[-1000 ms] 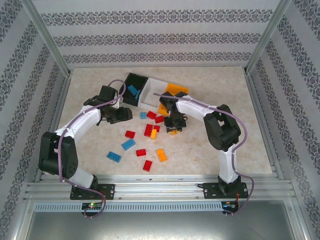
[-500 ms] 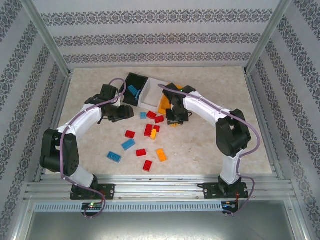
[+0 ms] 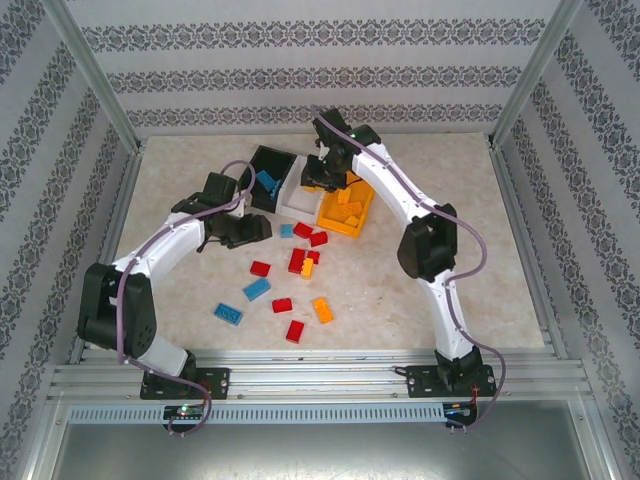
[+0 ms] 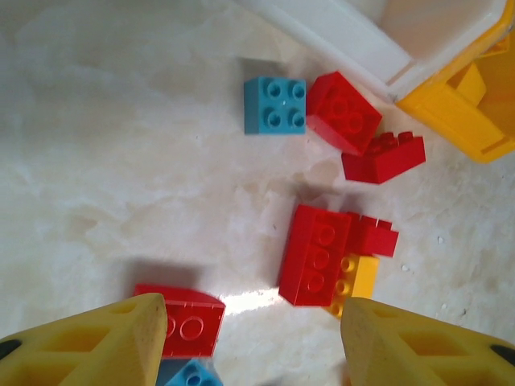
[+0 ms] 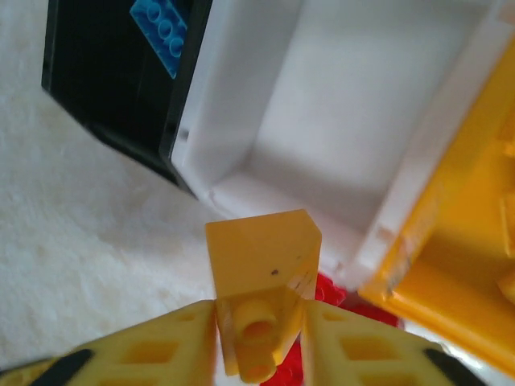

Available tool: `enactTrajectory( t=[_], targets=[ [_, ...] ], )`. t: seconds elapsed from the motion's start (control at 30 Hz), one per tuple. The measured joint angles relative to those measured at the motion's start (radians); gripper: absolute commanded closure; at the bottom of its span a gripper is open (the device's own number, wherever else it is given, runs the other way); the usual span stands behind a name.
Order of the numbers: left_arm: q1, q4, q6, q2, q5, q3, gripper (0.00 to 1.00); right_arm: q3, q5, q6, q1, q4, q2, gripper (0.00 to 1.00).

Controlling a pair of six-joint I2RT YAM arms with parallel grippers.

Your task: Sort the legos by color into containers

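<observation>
Presently the right gripper (image 5: 257, 322) clasps an orange-yellow brick (image 5: 261, 253) between its fingers, poised above the white bin (image 5: 338, 121), just beside the orange bin (image 5: 451, 265). Judgement: this brick is bound for the orange bin, which already holds several like-coloured pieces. The black bin (image 5: 96, 72) holds two blue bricks (image 5: 165, 32); the white bin's floor is bare where seen. The left gripper (image 4: 253, 342) hangs with jaws apart, empty, over the loose legos (image 3: 297, 261). About eleven red, blue and orange pieces lie at the middle of the table (image 3: 450, 250), the bins toward its far edge. By my estimate, sorting stands short of half done.
</observation>
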State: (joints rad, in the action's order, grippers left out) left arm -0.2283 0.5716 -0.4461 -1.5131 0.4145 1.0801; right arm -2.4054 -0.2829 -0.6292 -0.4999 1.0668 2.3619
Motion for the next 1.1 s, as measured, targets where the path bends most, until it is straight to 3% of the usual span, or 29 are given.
enactTrajectory(
  t=[0.13,0.27,0.4,0.57,0.77,1.1],
  targets=[
    [-0.003,0.026,0.013,0.055,0.008,-0.032,0.38,-0.155,-0.014,0.005,0.014,0.056,0.116,0.44],
    [-0.043,0.044,0.039,0.054,0.020,-0.037,0.38,-0.132,-0.013,0.009,0.023,0.084,0.096,0.43],
    [-0.135,0.051,0.062,0.003,0.029,-0.013,0.41,0.106,0.005,0.029,0.022,0.064,-0.052,0.43],
    [-0.253,0.048,0.082,-0.131,0.030,0.072,0.50,0.556,0.027,0.033,0.022,-0.011,-0.351,0.45],
    [-0.325,0.061,0.114,-0.269,0.019,0.178,0.56,0.987,0.043,0.008,0.056,-0.093,-0.621,0.46],
    [-0.386,0.122,0.174,-0.382,-0.059,0.283,0.61,1.218,0.058,-0.032,0.070,-0.170,-0.744,0.47]
  ],
)
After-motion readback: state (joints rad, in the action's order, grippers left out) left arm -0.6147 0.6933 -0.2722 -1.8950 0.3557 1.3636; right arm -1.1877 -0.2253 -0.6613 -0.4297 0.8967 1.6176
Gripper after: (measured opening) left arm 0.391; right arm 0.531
